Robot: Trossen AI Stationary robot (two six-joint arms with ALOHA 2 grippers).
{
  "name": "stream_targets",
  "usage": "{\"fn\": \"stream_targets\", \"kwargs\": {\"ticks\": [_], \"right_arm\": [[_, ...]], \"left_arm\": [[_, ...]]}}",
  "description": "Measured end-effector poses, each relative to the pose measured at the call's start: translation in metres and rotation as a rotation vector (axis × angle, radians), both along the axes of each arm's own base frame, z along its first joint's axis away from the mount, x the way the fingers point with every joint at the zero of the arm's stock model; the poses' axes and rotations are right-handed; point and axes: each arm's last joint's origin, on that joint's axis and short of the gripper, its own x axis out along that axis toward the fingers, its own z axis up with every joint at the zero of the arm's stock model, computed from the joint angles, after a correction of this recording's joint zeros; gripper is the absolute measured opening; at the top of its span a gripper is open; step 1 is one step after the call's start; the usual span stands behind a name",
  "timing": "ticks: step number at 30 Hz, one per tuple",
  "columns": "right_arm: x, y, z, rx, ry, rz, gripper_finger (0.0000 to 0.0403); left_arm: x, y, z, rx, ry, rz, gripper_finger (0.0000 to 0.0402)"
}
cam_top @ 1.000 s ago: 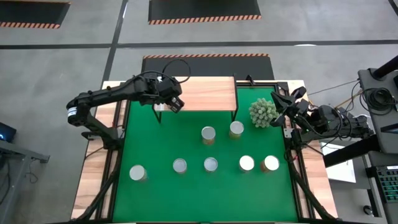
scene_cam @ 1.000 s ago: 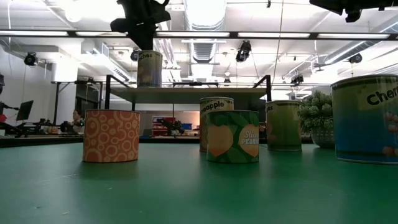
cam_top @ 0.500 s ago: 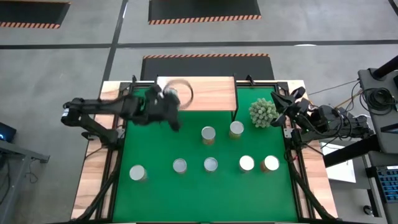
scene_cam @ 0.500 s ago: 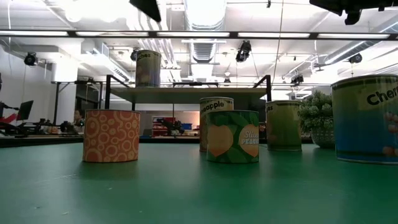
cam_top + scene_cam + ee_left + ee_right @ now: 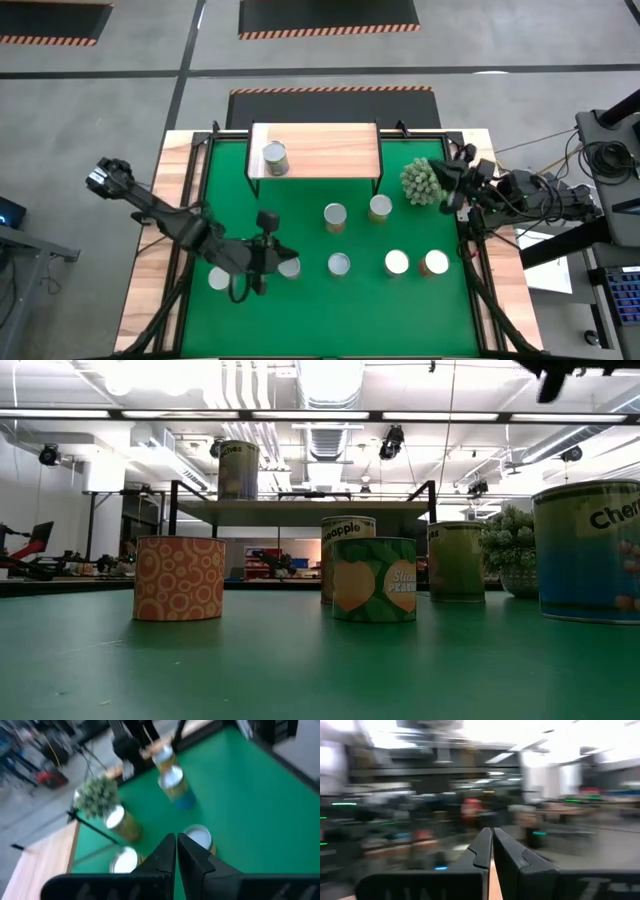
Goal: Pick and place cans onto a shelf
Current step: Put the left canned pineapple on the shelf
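Standing silver-topped can (image 5: 275, 158) (shelf (image 5: 330, 150))

Bright overhead lights w/ glare; both wrist views motion-blurred.

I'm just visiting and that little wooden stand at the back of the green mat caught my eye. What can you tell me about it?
The shelf is a low rectangular top of light wood planks on thin black metal legs, standing at the far edge of the green mat. One can with a shiny silver top stands upright near its left end; the rest of the top is bare. In the low view the space beneath it is open. Neither arm touches it.
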Motion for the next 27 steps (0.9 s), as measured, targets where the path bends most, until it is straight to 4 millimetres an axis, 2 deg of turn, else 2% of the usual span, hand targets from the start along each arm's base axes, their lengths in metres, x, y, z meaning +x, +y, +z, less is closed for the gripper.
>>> {"fn": "stream_targets", "kwargs": {"ticks": [2,4,8,12,15,17,21,23,27], "right_arm": [[0.009,0.004,0.001,0.004,-0.019,0.114,0.0009],[0.029,0.007,-0.005,0.018,0.019,0.184,0.0009],[0.059,0.012,-0.016,0.039,0.060,0.211,0.0009],[0.080,0.013,-0.020,0.048,0.090,0.190,0.0009],[0.098,0.015,-0.024,0.064,0.183,0.178,0.0009],[0.109,0.016,-0.014,0.078,0.176,0.179,0.0009],[0.134,0.018,-0.010,0.117,0.306,0.173,0.0009],[0.146,0.019,-0.013,0.145,0.425,0.171,0.0009],[0.167,0.022,-0.004,0.214,0.608,0.153,0.0009]], "left_arm": [[-0.007,0.005,-0.007,-0.012,-0.073,-0.011,0.0000],[-0.015,0.010,-0.015,-0.006,-0.137,-0.023,0.0000],[-0.034,0.022,-0.021,0.013,-0.301,-0.027,0.0000],[-0.053,0.036,-0.020,0.026,-0.416,0.115,0.0000],[-0.066,0.047,-0.019,0.027,-0.446,0.256,0.0000],[-0.072,0.052,-0.017,0.013,-0.466,0.303,0.0000],[-0.081,0.057,-0.015,-0.015,-0.489,0.321,0.0000],[-0.083,0.058,-0.014,-0.022,-0.496,0.322,0.0000],[-0.086,0.060,-0.013,-0.027,-0.501,0.324,0.0000]]}}
